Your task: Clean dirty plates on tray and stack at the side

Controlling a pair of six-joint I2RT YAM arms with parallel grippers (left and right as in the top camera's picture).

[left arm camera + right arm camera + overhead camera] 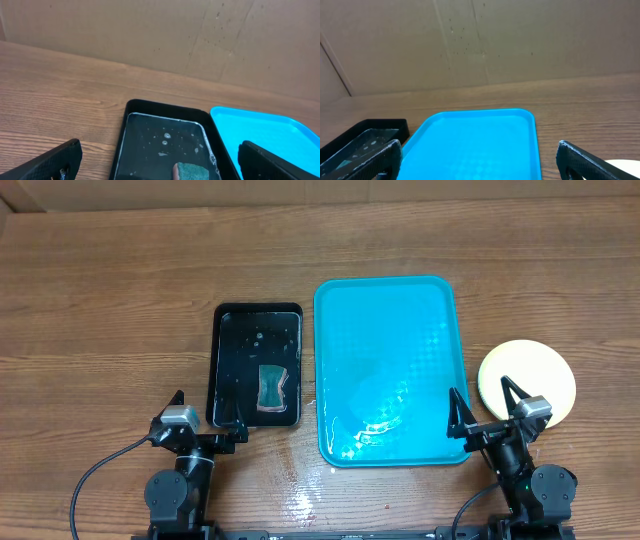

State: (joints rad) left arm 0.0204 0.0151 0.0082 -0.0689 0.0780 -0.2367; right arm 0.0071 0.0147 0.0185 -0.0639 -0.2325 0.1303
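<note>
At near edge, left: my left gripper (208,404) stood released, jaws spread wide, nothing between them. It pointed over the near end of the black tray (212,360).
At near edge, right: my right gripper (479,388) was likewise released and grasped nothing. One finger sat over the near right corner of the tray (390,320), the other over the near left edge of the plates (535,375).
Tray: turquoise, rectangular, rounded corners, raised rim. It lay flat at the middle of the surface (100,300), long side running away from me. Wet glare showed on its floor toward the near end.
Plates: round, pale yellow-green rim, whiter centre. They rested on the surface just right of the tray, outside its rim, beside its near half. Only the top face was visible, so I could not tell how many lay in the pile. My right gripper hid part of the near left edge.
Black tray: smaller, rectangular. It lay just left of the tray and held shallow water (260,340) with pale specks on it.
Sponge (272,388): teal-green with a pinkish side. It lay in the black tray's near half, in the water.
Surface: brown wood grain. Wet patches gleamed near the tray's near left corner.
Backdrop: cardboard wall (150,30) stood behind the far edge, seen in both wrist views.
</note>
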